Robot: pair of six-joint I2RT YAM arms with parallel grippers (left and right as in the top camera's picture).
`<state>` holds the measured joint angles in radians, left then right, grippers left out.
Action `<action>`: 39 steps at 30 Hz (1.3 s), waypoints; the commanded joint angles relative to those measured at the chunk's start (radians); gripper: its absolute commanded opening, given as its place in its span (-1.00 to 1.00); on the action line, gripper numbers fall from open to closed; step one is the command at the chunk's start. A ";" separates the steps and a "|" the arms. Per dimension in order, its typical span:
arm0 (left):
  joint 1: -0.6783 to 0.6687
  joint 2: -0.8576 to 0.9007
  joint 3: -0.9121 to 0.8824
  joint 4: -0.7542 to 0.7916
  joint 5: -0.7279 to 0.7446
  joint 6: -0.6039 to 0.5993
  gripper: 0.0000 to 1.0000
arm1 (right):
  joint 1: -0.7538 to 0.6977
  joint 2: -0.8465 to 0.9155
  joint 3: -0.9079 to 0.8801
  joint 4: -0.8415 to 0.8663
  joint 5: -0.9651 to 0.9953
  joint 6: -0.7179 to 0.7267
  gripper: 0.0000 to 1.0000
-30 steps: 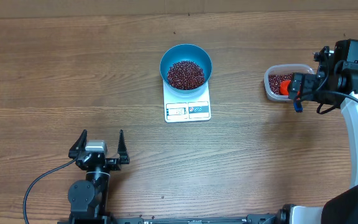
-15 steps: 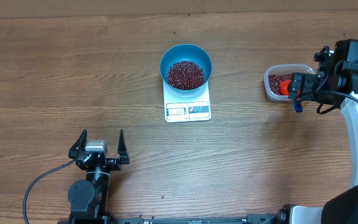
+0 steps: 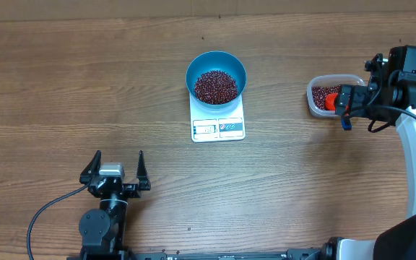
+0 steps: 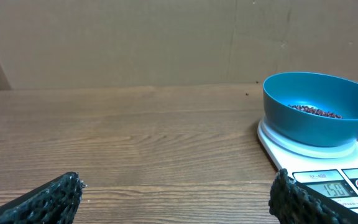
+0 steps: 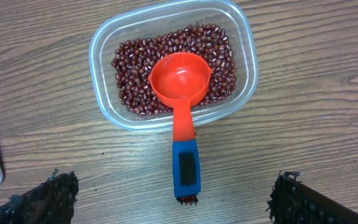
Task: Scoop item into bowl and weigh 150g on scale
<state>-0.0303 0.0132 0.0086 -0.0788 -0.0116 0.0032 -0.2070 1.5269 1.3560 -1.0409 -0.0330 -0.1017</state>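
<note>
Overhead and wrist views, read left to right. Your left gripper [image 3: 118, 165] rests near the front edge of the brown wooden table [image 3: 49, 87], jaws spread wide and empty, well apart from everything else. At centre, the round, deep blue bowl [image 3: 216, 72] sits on the small flat white rectangular kitchen scale [image 3: 218, 128] and carries a heap of small dark red-brown beans [image 3: 216, 86]. In the left wrist view the scale's display window [image 4: 333, 188] appears to read the target weight, though the digits are small. To the right, the clear rounded-rectangle plastic tub [image 5: 104, 37] holds the remaining beans. The orange-red plastic scoop with a blue handle [image 5: 180, 81] lies cup-up on them, its handle reaching over the rim onto the table. Your right gripper [image 5: 169, 205] hovers above that handle, jaws fully released and touching nothing. Nothing has shifted over the past second: both arms idle and the scoop lies set down. Judged from this, the weighing looks complete and no further scoop is called for.
</note>
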 commanded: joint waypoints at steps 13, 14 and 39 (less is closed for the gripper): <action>0.005 -0.010 -0.004 0.001 0.003 0.019 0.99 | 0.002 -0.235 -0.064 0.204 -0.177 0.000 1.00; 0.005 -0.010 -0.004 0.001 0.003 0.019 0.99 | 0.003 -0.266 -0.103 0.254 -0.201 0.000 1.00; 0.005 -0.010 -0.004 0.001 0.003 0.019 0.99 | 0.066 -1.001 -1.210 1.254 -0.257 0.263 1.00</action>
<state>-0.0303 0.0132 0.0086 -0.0788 -0.0116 0.0036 -0.1535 0.5766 0.2123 0.1658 -0.2981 0.1135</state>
